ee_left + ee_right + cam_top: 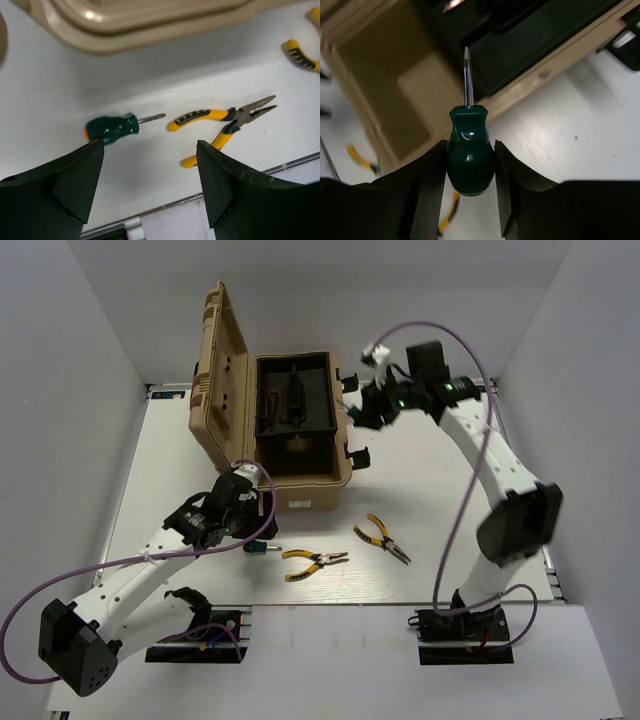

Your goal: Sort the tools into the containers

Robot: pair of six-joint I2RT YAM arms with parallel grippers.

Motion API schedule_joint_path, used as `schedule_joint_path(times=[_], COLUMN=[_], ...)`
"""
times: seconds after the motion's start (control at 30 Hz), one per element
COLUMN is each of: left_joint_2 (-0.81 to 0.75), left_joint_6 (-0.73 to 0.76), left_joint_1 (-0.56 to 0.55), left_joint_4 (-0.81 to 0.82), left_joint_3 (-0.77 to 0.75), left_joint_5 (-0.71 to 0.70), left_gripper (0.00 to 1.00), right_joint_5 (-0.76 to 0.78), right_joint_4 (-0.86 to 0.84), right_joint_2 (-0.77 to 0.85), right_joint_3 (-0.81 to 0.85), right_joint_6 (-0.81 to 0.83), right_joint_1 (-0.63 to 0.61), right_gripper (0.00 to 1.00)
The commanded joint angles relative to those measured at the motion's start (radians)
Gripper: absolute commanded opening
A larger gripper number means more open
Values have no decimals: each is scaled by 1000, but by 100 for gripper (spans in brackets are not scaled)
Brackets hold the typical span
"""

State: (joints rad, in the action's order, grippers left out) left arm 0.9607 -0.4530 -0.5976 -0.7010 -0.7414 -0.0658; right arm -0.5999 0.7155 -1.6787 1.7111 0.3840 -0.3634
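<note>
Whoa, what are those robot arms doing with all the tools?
They are putting tools away in the open tan toolbox. The right gripper is pinching a green screwdriver and holding it beside the box. The left gripper hangs open near another green screwdriver lying on the table. One pair of yellow pliers lies next to it, and a second pair lies nearby.

The site was a robotics laboratory test cell. Plain white wall panels [60, 390] boxed in a white planked tabletop [160, 460]. Two white-and-black jointed robot arms (the left arm [130, 580] and the right arm [500, 465]) stood on black base plates [465, 640] at its near edge, trailing loose purple cables [465, 502]. A tan hard-plastic toolbox [305, 490] stood open on the tabletop.
</note>
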Motion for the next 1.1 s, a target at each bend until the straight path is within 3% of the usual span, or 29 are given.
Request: schedule_joint_path(times=[0.0,0.2,0.27,0.43,0.6,0.73,0.83,1.07], left_joint_2=[-33,1,22,44,-13,-82,-91,-79], left_joint_6=[-26,-26,-45,-108,-272,-367,-392,-355], left_joint_1=[5,5,-4,-4,-4,-4,-4,-4], left_joint_4=[-113,-204,-225,-226,-105,-35,-14,-15], left_joint_3=[-12,-55,-64,-55,40,97,97,74], left_joint_5=[-25,-49,-49,-71,-34,-23,-23,-5], left_gripper=[84,87,87,88,88,89,89,89], right_joint_5=[104,253,317,293,258,227,204,193], right_joint_4=[-220,-343,-352,-389,-410,-418,-432,-416], right_joint_2=[-148,-412,-465,-552,-559,-514,-463,-415], right_joint_3=[233,500,527,556,495,432,386,351], right_joint_6=[-442,-637,-669,-734,-724,-695,-671,-652], right_joint_1=[-38,-104,-114,-126,-126,-118,-118,-121], right_gripper=[0,0,0,0,1,32,46,54])
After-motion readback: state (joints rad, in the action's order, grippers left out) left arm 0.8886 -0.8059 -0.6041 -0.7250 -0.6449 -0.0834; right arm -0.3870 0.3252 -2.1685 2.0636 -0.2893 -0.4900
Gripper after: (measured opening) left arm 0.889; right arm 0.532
